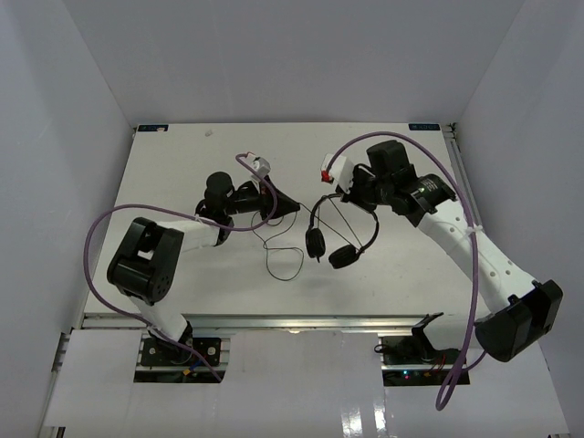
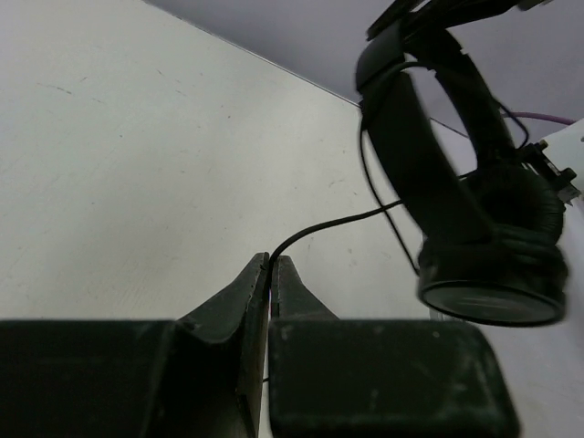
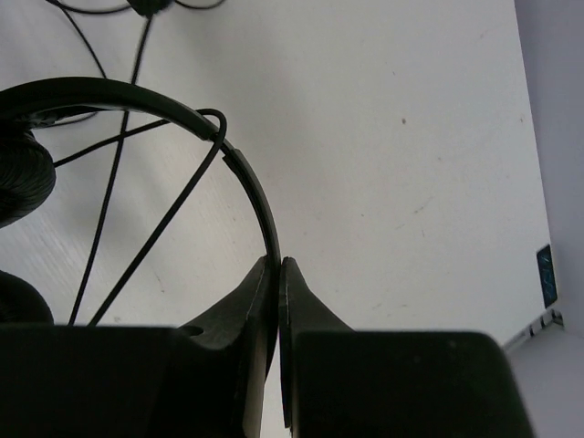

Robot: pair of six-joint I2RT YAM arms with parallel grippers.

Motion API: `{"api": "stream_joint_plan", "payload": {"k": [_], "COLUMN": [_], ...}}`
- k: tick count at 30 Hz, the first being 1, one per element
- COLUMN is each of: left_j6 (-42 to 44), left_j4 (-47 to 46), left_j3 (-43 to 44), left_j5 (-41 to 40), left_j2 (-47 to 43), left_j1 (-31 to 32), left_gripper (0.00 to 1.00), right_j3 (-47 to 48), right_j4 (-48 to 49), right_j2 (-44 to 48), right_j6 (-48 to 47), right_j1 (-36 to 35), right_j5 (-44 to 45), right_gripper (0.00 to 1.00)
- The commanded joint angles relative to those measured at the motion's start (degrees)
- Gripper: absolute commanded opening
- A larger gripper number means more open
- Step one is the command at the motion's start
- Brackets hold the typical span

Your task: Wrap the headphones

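The black headphones (image 1: 343,235) hang above the table centre, earcups low. My right gripper (image 1: 354,203) is shut on the thin headband (image 3: 182,117) and holds it up; its fingers pinch the band near its middle in the right wrist view. My left gripper (image 1: 290,209) is shut on the thin black cord (image 2: 328,224), left of the headphones. The cord runs from my left fingertips (image 2: 259,270) to the earcups (image 2: 493,265). The rest of the cord (image 1: 283,260) lies looped on the table below.
White tabletop (image 1: 201,274) inside grey walls. Thick purple robot cables (image 1: 100,228) arc from both arms. A small white and red camera (image 1: 330,170) sits by the right wrist. The table's front rail runs along the near edge.
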State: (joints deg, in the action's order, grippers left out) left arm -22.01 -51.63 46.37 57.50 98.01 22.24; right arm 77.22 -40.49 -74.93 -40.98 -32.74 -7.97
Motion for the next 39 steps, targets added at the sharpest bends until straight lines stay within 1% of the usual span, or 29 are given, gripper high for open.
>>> {"api": "stream_joint_plan", "payload": {"k": [1, 4, 9, 12, 15, 16, 20, 22, 25, 26, 28, 30, 34, 36, 39], "left_j6": [4.35, 6.45, 7.06, 3.77, -2.42, -4.61, -17.99, -22.78, -31.08, -33.16, -38.66, -41.33, -44.96, -45.65, -44.27], "left_j4": [9.34, 15.34, 20.03, 20.95, 19.66, 17.52, 9.38, 5.35, -1.0, -4.43, -7.98, -11.6, -14.74, -15.77, -14.95], "left_j3": [0.84, 2.2, 3.7, 5.04, 7.14, 7.9, 9.38, 9.98, 10.15, 10.06, 9.13, 8.04, 5.75, 4.87, 3.94], "left_j5": [3.05, 3.71, 5.47, 7.45, 9.71, 10.29, 12.51, 12.89, 13.77, 14.03, 14.22, 13.71, 11.48, 9.65, 7.53], "left_j2": [-5.59, -6.85, -8.01, -6.95, -5.03, -4.15, -2.54, -1.93, -0.83, -0.47, 0.22, 0.54, 0.92, 0.86, 0.61], "left_j1": [-0.35, -0.35, -0.35, -0.35, -0.35, -0.35, -0.35, -0.35, -0.35, -0.35, -0.35, -0.35, -0.35, -0.35, -0.27], "left_gripper": [0.14, 0.14, 0.14, 0.15, 0.15, 0.15, 0.14, 0.13, 0.14, 0.14, 0.15, 0.15, 0.16, 0.16, 0.19], "right_j3": [-2.3, -2.59, -2.63, -3.36, -5.18, -5.78, -8.26, -8.73, -8.24, -7.73, -6.86, -5.43, -3.34, -2.4, 0.26], "right_j4": [7.6, 10.14, 14.6, 17.39, 21.22, 22.22, 26.49, 28.67, 31.23, 31.51, 31.53, 31.54, 31.39, 30.64, 29.1], "right_j2": [1.26, 0.23, -0.98, -1.34, -1.77, -1.86, -2.52, -3.06, -3.97, -4.32, -5.19, -6.15, -8.12, -9.1, -10.63], "right_j6": [-2.79, -1.98, -0.74, -0.07, 0.53, 0.55, 0.8, 0.91, 1.84, 2.45, 3.91, 4.82, 6.88, 8.2, 9.93], "right_j1": [-2.1, -2.48, -2.94, -4.07, -6.56, -7.11, -9.19, -9.5, -9.53, -9.45, -9.44, -9.44, -9.44, -9.44, -9.23], "right_j5": [11.79, 17.0, 23.66, 27.72, 32.26, 33.34, 38.25, 39.83, 42.2, 42.58, 43.02, 43.16, 42.88, 42.59, 41.46], "right_gripper": [0.08, 0.08, 0.08, 0.08, 0.08, 0.08, 0.08, 0.08, 0.08, 0.08, 0.08, 0.08, 0.08, 0.08, 0.08]}}
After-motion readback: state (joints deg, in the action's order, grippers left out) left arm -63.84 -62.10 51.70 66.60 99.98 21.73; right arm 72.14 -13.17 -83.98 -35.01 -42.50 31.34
